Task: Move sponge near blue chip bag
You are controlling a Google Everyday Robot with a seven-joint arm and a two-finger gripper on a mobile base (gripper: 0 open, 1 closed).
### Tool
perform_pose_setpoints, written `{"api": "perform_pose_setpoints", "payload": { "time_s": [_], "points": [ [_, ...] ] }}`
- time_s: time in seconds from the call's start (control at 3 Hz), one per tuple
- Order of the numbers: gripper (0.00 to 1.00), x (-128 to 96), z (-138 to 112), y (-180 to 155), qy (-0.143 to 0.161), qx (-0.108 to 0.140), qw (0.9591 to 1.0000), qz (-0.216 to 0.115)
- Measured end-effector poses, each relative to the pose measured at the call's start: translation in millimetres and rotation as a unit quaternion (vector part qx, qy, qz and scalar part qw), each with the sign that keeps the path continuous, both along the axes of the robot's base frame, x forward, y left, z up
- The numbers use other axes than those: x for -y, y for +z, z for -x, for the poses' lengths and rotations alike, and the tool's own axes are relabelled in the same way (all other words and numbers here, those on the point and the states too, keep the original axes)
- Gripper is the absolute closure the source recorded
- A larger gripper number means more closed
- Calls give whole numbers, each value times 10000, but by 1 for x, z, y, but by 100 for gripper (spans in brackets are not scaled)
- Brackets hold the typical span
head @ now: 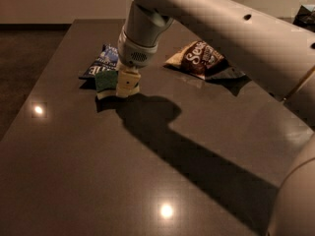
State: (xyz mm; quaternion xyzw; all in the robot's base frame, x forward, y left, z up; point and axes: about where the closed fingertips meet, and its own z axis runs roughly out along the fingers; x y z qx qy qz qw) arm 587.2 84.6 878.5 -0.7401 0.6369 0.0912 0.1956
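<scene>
The sponge [105,81] shows a dark green top over a pale foam layer along its lower edge; it sits low over the dark table [98,171], just at the near edge of the blue chip bag [102,62]; the gripper [127,85] stands against the sponge's right side; whether it pinches the sponge cannot be told; a brown bag [197,58] lies well apart.

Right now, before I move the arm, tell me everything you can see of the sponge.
The sponge is small, with a dark green top over a pale foam layer that shows along its near edge. It lies roughly flat, low on the dark table, right against the near edge of the blue chip bag. The gripper is at its right side and hides that end. I cannot tell whether the sponge rests fully on the table.
</scene>
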Motion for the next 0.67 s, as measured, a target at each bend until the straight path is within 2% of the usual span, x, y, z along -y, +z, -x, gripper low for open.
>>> {"api": "perform_pose_setpoints", "payload": {
  "time_s": [0.33, 0.67],
  "points": [
    [0, -1, 0, -1, 7, -9, 10000, 4],
    [0, -1, 0, -1, 8, -9, 10000, 4]
  ]
}}
